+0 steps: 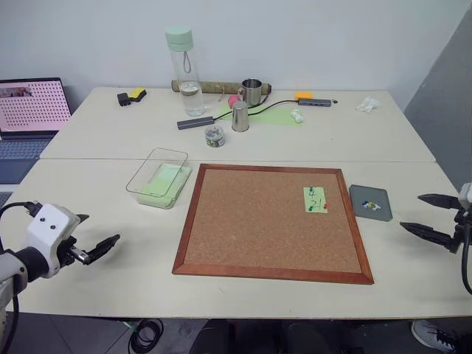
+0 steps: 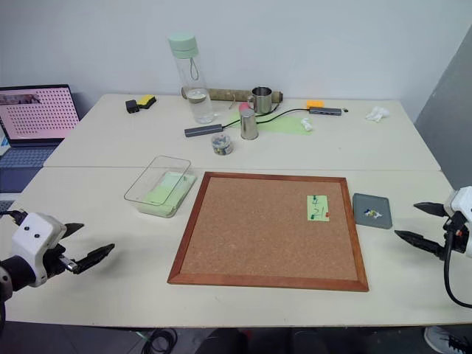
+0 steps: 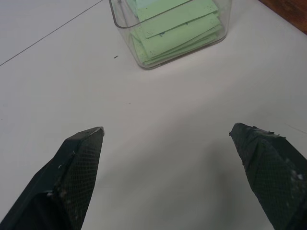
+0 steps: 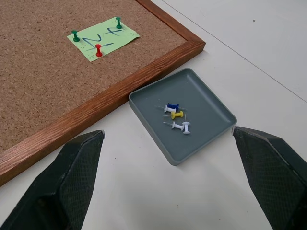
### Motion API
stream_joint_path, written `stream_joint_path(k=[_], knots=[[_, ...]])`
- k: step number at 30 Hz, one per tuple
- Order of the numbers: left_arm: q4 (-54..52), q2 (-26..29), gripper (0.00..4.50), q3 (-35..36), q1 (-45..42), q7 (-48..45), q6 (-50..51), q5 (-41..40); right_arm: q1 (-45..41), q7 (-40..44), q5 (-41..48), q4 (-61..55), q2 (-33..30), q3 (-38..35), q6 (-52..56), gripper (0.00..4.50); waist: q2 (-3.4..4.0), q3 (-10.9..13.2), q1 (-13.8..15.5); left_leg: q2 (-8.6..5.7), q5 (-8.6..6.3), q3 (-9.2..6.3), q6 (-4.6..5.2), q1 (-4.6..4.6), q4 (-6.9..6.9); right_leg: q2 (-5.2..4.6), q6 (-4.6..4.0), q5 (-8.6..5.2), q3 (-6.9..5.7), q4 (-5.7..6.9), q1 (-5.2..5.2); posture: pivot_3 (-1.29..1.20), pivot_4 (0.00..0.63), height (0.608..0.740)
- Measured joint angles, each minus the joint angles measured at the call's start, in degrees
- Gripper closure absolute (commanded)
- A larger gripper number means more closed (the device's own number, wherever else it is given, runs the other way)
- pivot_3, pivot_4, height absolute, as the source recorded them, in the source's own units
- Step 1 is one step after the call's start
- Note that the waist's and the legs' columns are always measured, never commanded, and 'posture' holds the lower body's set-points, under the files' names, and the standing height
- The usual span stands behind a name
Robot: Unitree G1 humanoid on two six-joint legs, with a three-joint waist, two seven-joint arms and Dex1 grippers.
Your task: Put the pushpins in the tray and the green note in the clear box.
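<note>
Nearby, glass jar (image 1: 214,135), maybe pins; laptop (image 1: 29,118).

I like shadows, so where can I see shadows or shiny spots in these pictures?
Right wrist view: the tray rim casts a soft shadow inside, and each pin a thin one. Left wrist view: a faint grey shadow lies on the table, and the clear box rim glints. Head views: light is even, shadows weak.

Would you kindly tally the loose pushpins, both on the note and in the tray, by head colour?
Green pushpins: 2, in the green note
Red pushpin: 1, in the note
Blue: 1, in the tray
Yellow: 1, in the tray
White: 3, in the tray
Total: 8
</note>
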Motion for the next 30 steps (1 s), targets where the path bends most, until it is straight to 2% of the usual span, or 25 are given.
stream_joint_path(k=[30], knots=[[1.2,0.0,0.00,-1.2,-1.3,-1.5,-0.2,3.2,-1.8,0.0,-0.1,0.2,0.5,2.1,0.0,0.00,0.00,0.0,0.0,0.00,0.00,0.00,0.00,0.00,0.00,0.00,0.00,0.00,0.00,0.00,0.00,0.00,0.150,0.740]])
